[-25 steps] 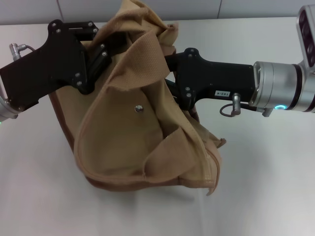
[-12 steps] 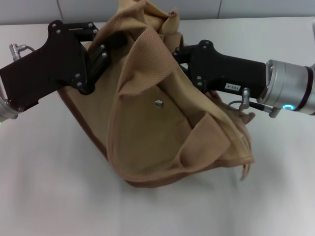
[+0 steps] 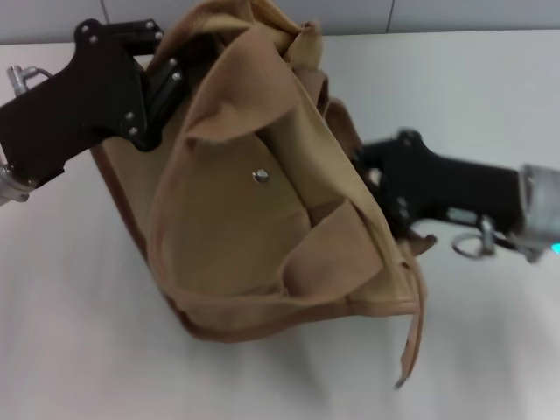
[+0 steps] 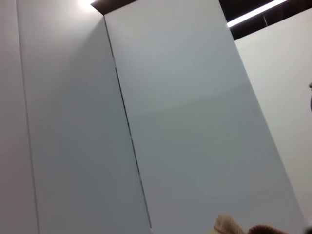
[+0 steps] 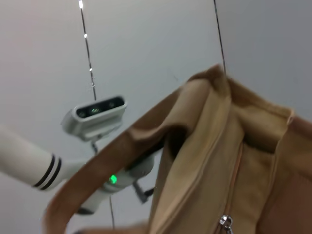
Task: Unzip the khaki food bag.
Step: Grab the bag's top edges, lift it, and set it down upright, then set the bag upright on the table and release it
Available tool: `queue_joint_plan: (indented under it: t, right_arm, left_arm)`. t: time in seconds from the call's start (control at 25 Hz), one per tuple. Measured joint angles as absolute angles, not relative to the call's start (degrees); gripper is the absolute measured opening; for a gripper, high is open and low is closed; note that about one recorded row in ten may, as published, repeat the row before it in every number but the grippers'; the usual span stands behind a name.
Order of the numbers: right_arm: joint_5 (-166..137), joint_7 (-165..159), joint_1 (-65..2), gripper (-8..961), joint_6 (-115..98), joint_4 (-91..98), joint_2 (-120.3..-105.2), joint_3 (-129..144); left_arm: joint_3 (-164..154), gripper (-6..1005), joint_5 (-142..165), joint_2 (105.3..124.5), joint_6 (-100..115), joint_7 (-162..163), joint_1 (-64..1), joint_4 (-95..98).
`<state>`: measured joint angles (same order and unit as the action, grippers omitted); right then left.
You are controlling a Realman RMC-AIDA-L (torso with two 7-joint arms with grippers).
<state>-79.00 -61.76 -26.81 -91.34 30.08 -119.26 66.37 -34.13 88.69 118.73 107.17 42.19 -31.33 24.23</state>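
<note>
The right end effector has dropped lower and nearer along the khaki food bag since a second ago, and the bag has swung leftward over the white surface. The bag hangs crumpled above mid-surface, silver snap facing up and a metal zipper pull showing in the right wrist view. Farther back, the left end effector presses into the bag's upper left edge and is clenched; whether the right end effector is clenched cannot be told.

The left gripper reaches in from the left, raised high with its black body angled up and its tip buried in cloth, while the right gripper comes in level from the right, lower, tip likewise hidden.
</note>
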Motion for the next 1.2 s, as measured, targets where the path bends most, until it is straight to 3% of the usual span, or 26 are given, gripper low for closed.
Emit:
queue_joint_plan:
  t: [0.4,0.92,1.04,1.2]
  right_arm:
    - [-90.33,-63.54,-13.20,46,-99.55,36.81,-119.17,58.81]
    - [-90.31,-63.95,-13.61,85,-105.55,27.98,-119.21,32.63]
    - [-90.31,-63.84,-13.29,292,-105.98,27.66,-119.21,30.30]
    - [-90.31,-63.72,-13.27,371,-106.99,26.83,-119.16,27.82]
  left_arm:
    - [-33.90,127,87.10,118.74,106.91,42.19,-31.07,24.09]
    - [-34.54,132,79.32,119.20,103.33,34.77,-35.78,9.99]
    - [-34.25,133,78.93,119.19,101.42,31.40,-37.61,4.47]
    - [-33.84,134,78.74,119.18,100.37,25.02,-39.38,-1.93]
